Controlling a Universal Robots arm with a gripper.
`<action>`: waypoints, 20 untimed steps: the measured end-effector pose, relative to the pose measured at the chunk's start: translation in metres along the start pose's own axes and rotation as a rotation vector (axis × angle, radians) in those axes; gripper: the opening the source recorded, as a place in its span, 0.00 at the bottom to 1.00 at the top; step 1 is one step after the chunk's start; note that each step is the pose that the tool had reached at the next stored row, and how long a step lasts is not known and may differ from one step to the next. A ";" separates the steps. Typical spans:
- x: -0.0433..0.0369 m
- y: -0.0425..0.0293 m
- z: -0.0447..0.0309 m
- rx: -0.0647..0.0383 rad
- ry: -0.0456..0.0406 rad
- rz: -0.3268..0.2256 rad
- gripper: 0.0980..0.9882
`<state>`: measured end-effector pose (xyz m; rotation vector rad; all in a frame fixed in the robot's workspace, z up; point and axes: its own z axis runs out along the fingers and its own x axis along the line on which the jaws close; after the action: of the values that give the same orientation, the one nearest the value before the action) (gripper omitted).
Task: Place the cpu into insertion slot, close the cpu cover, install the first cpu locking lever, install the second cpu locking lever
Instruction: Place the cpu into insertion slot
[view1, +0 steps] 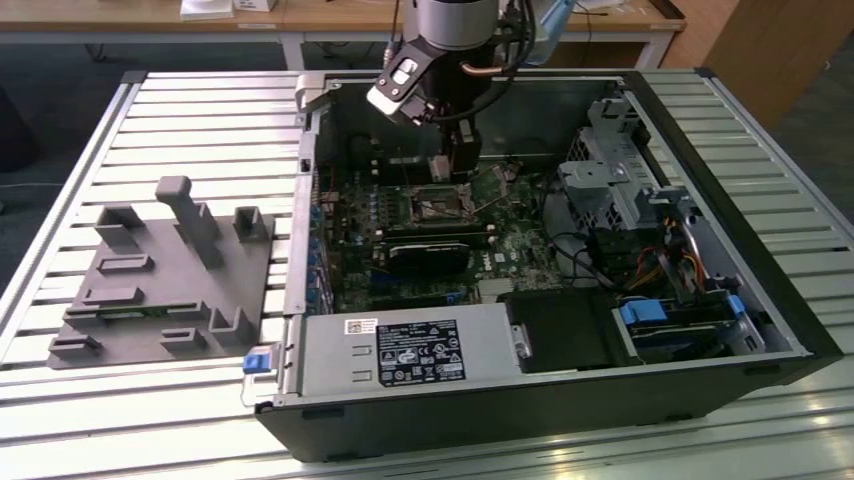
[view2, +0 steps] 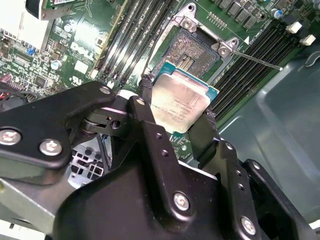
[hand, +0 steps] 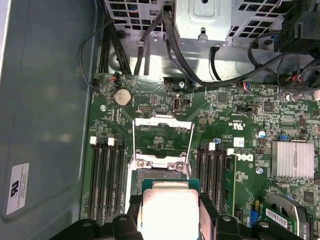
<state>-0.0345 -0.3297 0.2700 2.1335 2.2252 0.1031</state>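
In the case (view1: 534, 415), over the board (hand: 235, 125), the gripper (view2: 179, 114) is clamping the cpu (view2: 180, 97) by two edges, hovering just at 1 o'clock of the open slot (view1: 438, 206) in the exterior view, cover (hand: 162, 121) swung open: placing is underway, likely needing squared edges.

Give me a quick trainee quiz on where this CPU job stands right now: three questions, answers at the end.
1. True or false: the cpu already sits in the insertion slot.
2. Multiple choice: the cpu cover is A) shut over the slot, B) swung open, C) held by the gripper.
3. Fill in: the gripper is shut on the ____.
Key: 1. False; the cpu hangs in the gripper, clear of the insertion slot. 2. B. 3. cpu.
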 end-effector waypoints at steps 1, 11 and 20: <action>0.0000 -0.0001 0.0007 0.000 0.0000 0.000 0.50; 0.0010 -0.0013 0.0132 0.000 -0.0014 0.011 0.50; 0.0018 -0.0046 0.0246 0.000 -0.0018 0.014 0.50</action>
<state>-0.0370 -0.3278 0.2450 2.1480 2.2100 0.1018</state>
